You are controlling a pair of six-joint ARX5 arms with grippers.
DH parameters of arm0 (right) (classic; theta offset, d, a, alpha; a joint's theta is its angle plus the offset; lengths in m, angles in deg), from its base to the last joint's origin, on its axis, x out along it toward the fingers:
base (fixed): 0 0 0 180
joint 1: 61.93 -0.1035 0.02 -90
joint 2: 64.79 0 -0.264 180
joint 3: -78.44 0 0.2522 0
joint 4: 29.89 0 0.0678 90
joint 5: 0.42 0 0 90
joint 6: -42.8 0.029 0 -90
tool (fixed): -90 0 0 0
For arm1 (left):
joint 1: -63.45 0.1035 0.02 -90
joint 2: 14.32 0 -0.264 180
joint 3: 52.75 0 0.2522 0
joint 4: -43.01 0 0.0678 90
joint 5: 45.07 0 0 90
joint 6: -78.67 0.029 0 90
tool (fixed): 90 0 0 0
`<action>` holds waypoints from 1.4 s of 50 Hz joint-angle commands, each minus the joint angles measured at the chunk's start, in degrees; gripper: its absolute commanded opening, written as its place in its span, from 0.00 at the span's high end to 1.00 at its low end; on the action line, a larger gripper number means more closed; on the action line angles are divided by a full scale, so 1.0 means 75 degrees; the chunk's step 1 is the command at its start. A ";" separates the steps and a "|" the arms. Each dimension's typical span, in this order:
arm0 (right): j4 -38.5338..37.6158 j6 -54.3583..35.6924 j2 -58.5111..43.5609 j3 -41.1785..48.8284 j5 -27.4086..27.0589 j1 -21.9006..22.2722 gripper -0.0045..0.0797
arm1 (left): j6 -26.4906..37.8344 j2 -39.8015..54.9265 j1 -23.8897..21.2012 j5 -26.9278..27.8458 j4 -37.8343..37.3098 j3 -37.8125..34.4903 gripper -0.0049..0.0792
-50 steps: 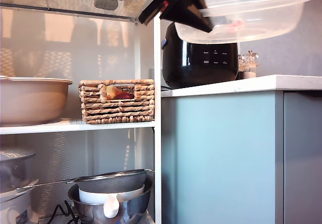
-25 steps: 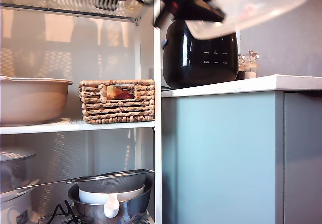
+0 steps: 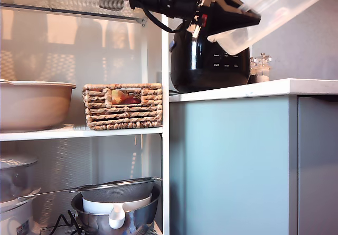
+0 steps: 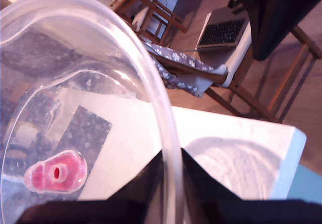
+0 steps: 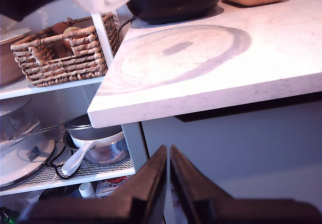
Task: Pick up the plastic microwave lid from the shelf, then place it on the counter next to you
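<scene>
The plastic microwave lid (image 3: 280,8) is a clear dome, held in the air and tilted steeply above the counter (image 3: 264,88), in front of the black cooker (image 3: 208,60). My first gripper (image 3: 247,22) is shut on its lower rim, reaching from the shelf (image 3: 165,113) side. In the first wrist view the lid's rim (image 4: 168,148) runs between the black jaws of my first gripper (image 4: 171,183), and a pink vent knob (image 4: 55,172) shows through the plastic. My second gripper (image 5: 168,168) is shut on nothing, low in front of the counter's edge (image 5: 201,98).
On the shelf stand a woven basket (image 3: 123,105), a beige bowl (image 3: 34,105), and lower down a steel mixing bowl (image 3: 116,216) under a strainer. Small glass jars (image 3: 259,68) sit beside the cooker. A wooden chair with a laptop (image 4: 224,32) stands beyond the counter.
The lid went from nearly level to steeply tilted, its far rim rising out of the top of the exterior view. My first gripper moved toward the exterior view's right, over the cooker.
</scene>
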 commanded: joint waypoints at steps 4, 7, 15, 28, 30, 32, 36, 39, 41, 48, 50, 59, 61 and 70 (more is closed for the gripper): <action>-0.0035 0.0003 0.0047 -0.0047 -0.0015 -0.0032 0.96 | -0.0192 0.0501 0.0093 0.0216 0.0248 0.0134 0.97; -0.0032 0.0003 0.0047 -0.0047 -0.0015 -0.0032 0.96 | -0.0210 0.0629 0.0111 0.0216 0.0335 0.0134 0.97; -0.0015 0.0003 0.0047 -0.0047 -0.0015 -0.0032 0.96 | -0.0277 0.0787 0.0149 0.0294 0.0565 0.0134 0.97; 0.0017 0.0006 0.0047 -0.0047 -0.0012 -0.0032 0.96 | -0.0892 0.1139 0.0239 0.0501 0.1180 0.0134 0.97; 0.0017 0.0006 0.0047 -0.0047 -0.0012 -0.0032 0.96 | -0.0959 0.1157 0.0242 0.0513 0.1183 0.0134 0.97; 0.0017 0.0006 0.0047 -0.0047 -0.0012 -0.0032 0.96 | -0.0982 0.1198 0.0242 0.0513 0.1195 0.0134 0.97; 0.0017 0.0006 0.0047 -0.0047 -0.0012 -0.0032 0.96 | -0.0991 0.1236 0.0242 0.0513 0.1172 0.0134 0.97; 0.0017 0.0006 0.0047 -0.0047 -0.0012 -0.0032 0.96 | -0.0991 0.1239 0.0242 0.0516 0.1157 0.0134 0.97; 0.0017 0.0006 0.0047 -0.0047 -0.0012 -0.0032 0.96 | -0.1003 0.1239 0.0242 0.0516 0.1157 0.0134 0.97; 0.0017 0.0006 0.0047 -0.0047 -0.0012 -0.0032 0.96 | -0.1189 0.1239 0.0233 0.0516 0.1134 0.0134 0.97; 0.0017 0.0009 0.0047 -0.0047 -0.0012 -0.0032 0.96 | -0.1189 0.1244 0.0233 0.0516 0.1125 0.0134 0.97; 0.0015 0.0006 0.0047 -0.0047 -0.0012 -0.0032 0.96 | -0.1271 0.1390 0.0219 0.0516 0.1134 0.0134 0.97; 0.0015 0.0006 0.0047 -0.0047 -0.0012 -0.0032 0.96 | -0.1268 0.1440 0.0219 0.0510 0.1137 0.0134 0.97; 0.0017 0.0006 0.0047 -0.0047 -0.0012 -0.0032 0.96 | -0.1279 0.1603 0.0219 0.0513 0.1343 0.0134 0.97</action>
